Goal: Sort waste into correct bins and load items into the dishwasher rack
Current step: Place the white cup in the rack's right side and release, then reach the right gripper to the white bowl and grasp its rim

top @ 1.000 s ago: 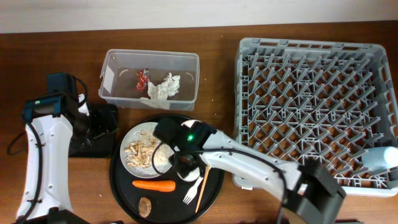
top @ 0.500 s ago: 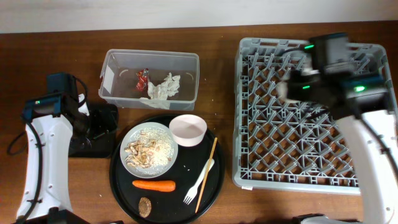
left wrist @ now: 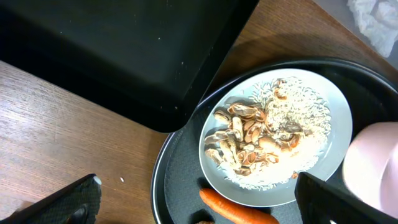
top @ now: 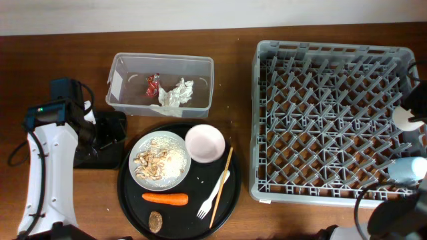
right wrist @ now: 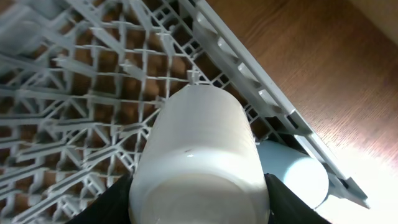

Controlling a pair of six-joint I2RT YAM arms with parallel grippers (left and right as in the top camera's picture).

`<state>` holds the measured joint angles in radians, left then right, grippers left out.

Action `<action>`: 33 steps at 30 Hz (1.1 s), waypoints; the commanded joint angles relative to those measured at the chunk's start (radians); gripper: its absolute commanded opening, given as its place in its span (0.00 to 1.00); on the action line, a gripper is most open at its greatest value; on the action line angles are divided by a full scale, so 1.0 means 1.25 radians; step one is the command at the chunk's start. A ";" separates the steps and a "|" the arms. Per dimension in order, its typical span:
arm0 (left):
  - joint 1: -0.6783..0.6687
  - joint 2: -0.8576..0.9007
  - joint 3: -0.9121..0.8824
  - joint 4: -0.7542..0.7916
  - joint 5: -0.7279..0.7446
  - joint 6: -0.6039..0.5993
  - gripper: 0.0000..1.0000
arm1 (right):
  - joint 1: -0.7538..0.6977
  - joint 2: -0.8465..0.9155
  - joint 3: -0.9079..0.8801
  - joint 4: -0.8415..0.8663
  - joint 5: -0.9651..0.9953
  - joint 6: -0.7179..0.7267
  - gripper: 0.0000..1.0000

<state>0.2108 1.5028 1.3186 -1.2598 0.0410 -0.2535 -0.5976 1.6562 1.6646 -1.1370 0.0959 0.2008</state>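
Observation:
My right gripper (right wrist: 199, 205) is shut on a white cup (right wrist: 199, 149), held over the right edge of the grey dishwasher rack (top: 333, 120). A light blue cup (right wrist: 292, 174) lies just beyond it at the rack's rim. My left gripper (left wrist: 199, 208) is open over the black rectangular tray, beside the round tray. The white plate (top: 159, 160) carries rice scraps (left wrist: 261, 130). Beside it are the pink bowl (top: 205, 143), white fork (top: 215, 193) and wooden stick (top: 222, 187). A brown lump (top: 155, 221) lies near the carrot. The clear tub (top: 120, 83) holds a red wrapper (top: 153, 85) and tissue (top: 175, 93).
A shallow black rectangular tray (left wrist: 124, 50) sits left of the large round black tray (top: 133, 200), partly under my left arm (top: 47, 153). The wooden table (top: 233, 87) shows a gap between the tub and the rack.
My right arm has swung from over the round tray, across the rack, to the rack's right edge. The pink bowl is uncovered. The left arm has stayed put.

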 commanded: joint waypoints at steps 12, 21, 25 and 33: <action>0.003 0.000 -0.005 0.006 -0.002 0.009 0.99 | -0.062 0.141 0.006 0.033 -0.005 -0.007 0.49; 0.003 0.000 -0.005 0.007 -0.002 0.009 0.99 | -0.062 0.146 0.006 0.030 -0.011 -0.007 0.76; 0.003 0.000 -0.005 0.007 -0.002 0.009 0.99 | -0.062 0.146 0.006 0.017 -0.053 -0.008 0.76; 0.003 0.000 -0.005 0.008 -0.002 0.009 0.99 | 0.036 0.067 0.006 -0.055 -0.432 -0.234 0.76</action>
<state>0.2108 1.5028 1.3186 -1.2522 0.0410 -0.2535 -0.6376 1.8240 1.6646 -1.1671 -0.2371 0.0521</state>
